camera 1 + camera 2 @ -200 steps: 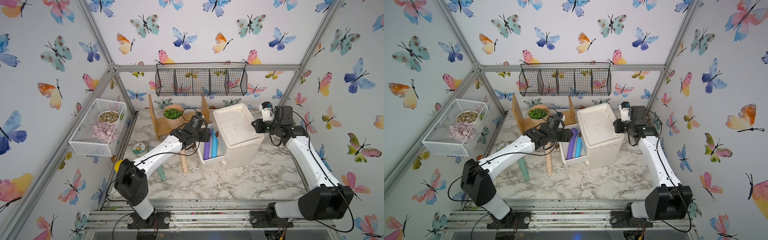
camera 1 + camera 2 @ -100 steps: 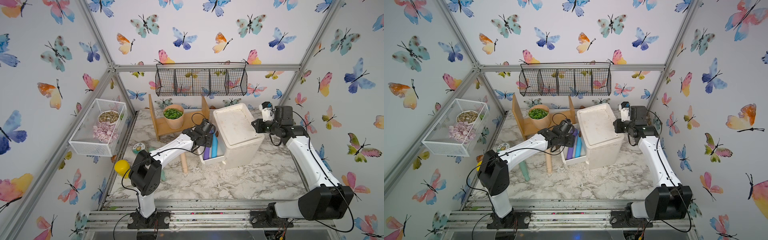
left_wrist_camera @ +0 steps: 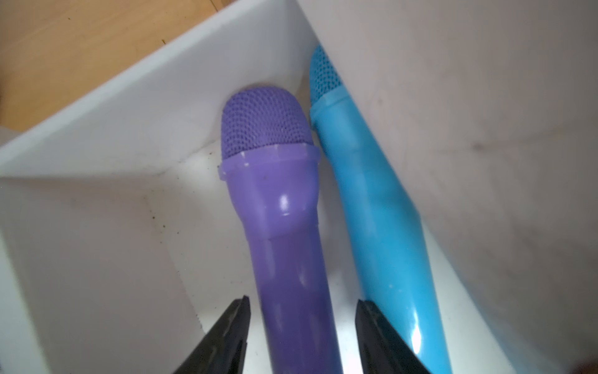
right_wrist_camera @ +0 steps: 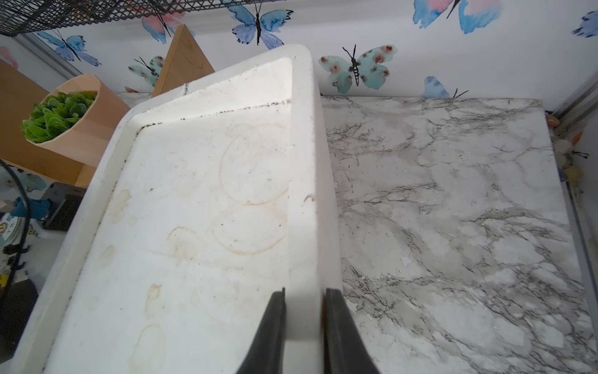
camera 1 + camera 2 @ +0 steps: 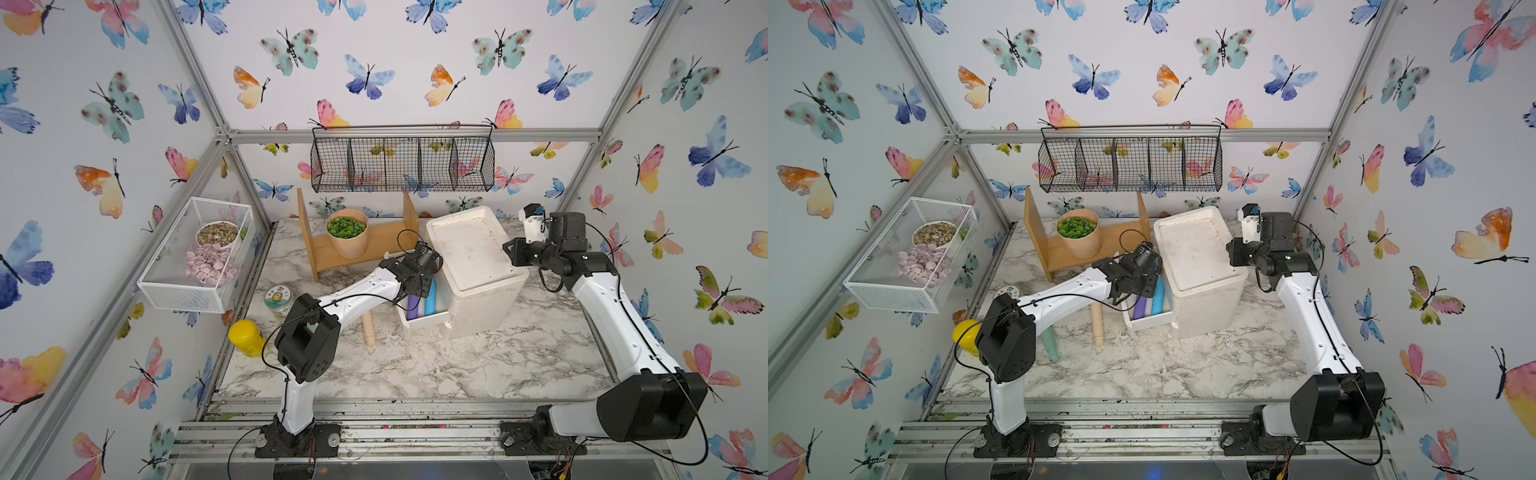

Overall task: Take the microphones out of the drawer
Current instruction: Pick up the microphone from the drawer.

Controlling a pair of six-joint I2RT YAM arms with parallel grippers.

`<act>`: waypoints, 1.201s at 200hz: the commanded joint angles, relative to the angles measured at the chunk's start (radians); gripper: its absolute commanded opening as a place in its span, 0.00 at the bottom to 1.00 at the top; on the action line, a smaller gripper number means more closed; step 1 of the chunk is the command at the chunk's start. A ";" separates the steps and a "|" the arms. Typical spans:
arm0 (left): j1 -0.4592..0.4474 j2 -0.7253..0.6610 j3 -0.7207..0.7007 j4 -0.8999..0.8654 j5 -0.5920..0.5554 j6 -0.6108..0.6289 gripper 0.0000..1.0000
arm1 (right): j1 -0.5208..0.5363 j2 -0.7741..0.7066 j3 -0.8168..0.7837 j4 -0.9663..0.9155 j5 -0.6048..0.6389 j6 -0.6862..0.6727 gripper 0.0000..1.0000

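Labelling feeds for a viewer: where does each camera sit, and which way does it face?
Top views: high in front, looking down over the table; both arms show from the base.
Left wrist: on the left arm, looking into the drawer; the left hand open astride the purple microphone, blue microphone beside.
Right wrist: on the right arm, looking along the white cabinet's top; the right hand shut on its rim.
Shared: top views and left wrist both show the microphones.

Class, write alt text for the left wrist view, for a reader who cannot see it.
A purple microphone lies in a white drawer, its handle between the open black fingers of the left gripper, untouched. A blue microphone lies beside it.
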 commanded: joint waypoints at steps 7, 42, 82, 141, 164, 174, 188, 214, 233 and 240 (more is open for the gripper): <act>-0.005 0.045 0.006 -0.047 -0.027 0.010 0.58 | 0.005 0.004 -0.021 0.065 -0.116 0.088 0.09; -0.005 0.046 0.003 -0.049 -0.040 0.011 0.55 | 0.005 0.001 -0.021 0.064 -0.112 0.086 0.09; -0.005 0.047 -0.002 -0.048 -0.048 0.004 0.49 | 0.005 0.002 -0.026 0.066 -0.113 0.086 0.09; -0.005 0.105 0.006 -0.051 -0.050 0.001 0.51 | 0.005 0.001 -0.018 0.061 -0.109 0.084 0.09; -0.005 0.116 0.015 -0.063 -0.057 0.002 0.51 | 0.005 0.003 -0.016 0.060 -0.107 0.082 0.09; -0.004 0.117 0.017 -0.065 -0.060 0.002 0.50 | 0.005 0.004 -0.014 0.058 -0.107 0.081 0.09; -0.005 0.111 0.015 -0.065 -0.061 0.000 0.47 | 0.006 0.007 -0.011 0.056 -0.107 0.080 0.09; -0.005 0.090 0.010 -0.055 -0.073 -0.010 0.44 | 0.005 0.010 -0.008 0.056 -0.109 0.080 0.09; -0.005 0.062 -0.011 -0.027 -0.086 -0.017 0.43 | 0.005 0.013 -0.006 0.056 -0.109 0.078 0.09; -0.005 0.058 -0.020 -0.017 -0.091 -0.022 0.42 | 0.005 0.014 -0.006 0.055 -0.109 0.077 0.09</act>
